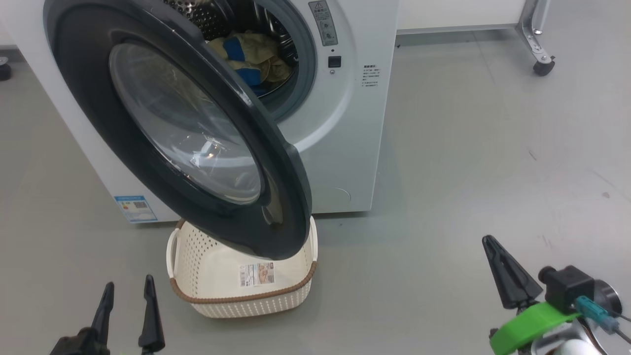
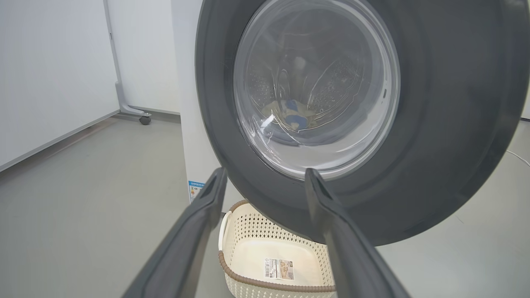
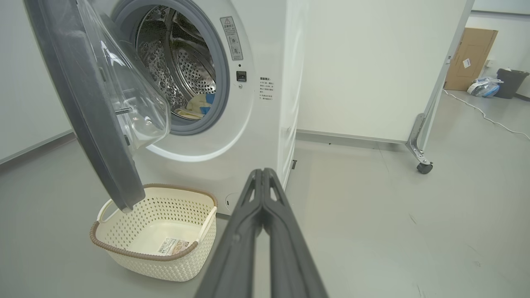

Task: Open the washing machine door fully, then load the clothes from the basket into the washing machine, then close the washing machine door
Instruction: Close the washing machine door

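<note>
**Grey floor, washer door hanging partway open over the basket**

Grey shop-style floor all around, with a white wheeled partition [image 1: 543,66] off to the robot's right. The washing machine [image 1: 345,148] sits dead ahead, and its door [image 1: 182,128] is swung out at an angle, so not fully open and not closed either. The black rim's lower edge hangs over the back of the basket [image 1: 246,298], which sits on the floor right in front of the machine, with its label sticker [image 1: 255,274] showing on the bare bottom. The clothes [image 1: 256,56] are inside the drum, a yellow and blue heap low in the opening.

Claws: the left gripper [image 1: 128,282] is spread wide, holding nothing, and in its wrist view it points at the door glass without touching it. The right gripper [image 3: 261,174] has its fingers pressed flat together with nothing between them. It hangs over open floor, well apart from the machine and the basket.
</note>
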Controlling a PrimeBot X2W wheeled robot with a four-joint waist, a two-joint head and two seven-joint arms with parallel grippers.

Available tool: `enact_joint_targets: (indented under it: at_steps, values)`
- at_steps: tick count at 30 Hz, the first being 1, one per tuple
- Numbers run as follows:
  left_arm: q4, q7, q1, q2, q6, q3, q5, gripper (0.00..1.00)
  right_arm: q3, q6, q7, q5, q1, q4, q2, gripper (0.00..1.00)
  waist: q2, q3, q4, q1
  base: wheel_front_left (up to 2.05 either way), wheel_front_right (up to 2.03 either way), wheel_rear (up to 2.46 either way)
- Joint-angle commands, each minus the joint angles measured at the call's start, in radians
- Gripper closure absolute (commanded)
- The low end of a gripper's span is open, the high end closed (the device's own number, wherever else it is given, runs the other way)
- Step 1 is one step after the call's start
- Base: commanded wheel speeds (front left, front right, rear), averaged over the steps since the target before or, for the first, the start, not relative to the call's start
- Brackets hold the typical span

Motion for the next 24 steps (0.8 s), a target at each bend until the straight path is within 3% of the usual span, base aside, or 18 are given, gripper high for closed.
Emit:
enact_joint_targets:
  at_steps: [1, 12, 24]
  values:
    - [-0.042, -0.011, -0.017, 0.005, 0.006, 0.030, -0.008, 0.00, 0.024, 0.004, -0.007, -0.003, -0.071, -0.040, -0.010, 1.00, 0.0000, 0.000, 0.002, 0.0000, 0.00, 0.00, 0.00]
    - [-0.067, -0.011, -0.015, 0.005, 0.023, 0.005, -0.033, 0.00, 0.109, 0.004, -0.007, 0.014, -0.232, -0.130, -0.018, 1.00, 0.0000, 0.003, 0.048, 0.0000, 0.00, 0.00, 0.00]
    - [-0.088, -0.011, -0.023, 0.005, 0.040, -0.037, -0.057, 0.00, 0.256, 0.004, -0.007, 0.038, -0.395, -0.167, 0.006, 1.00, 0.0000, -0.003, 0.160, 0.0000, 0.00, 0.00, 0.00]
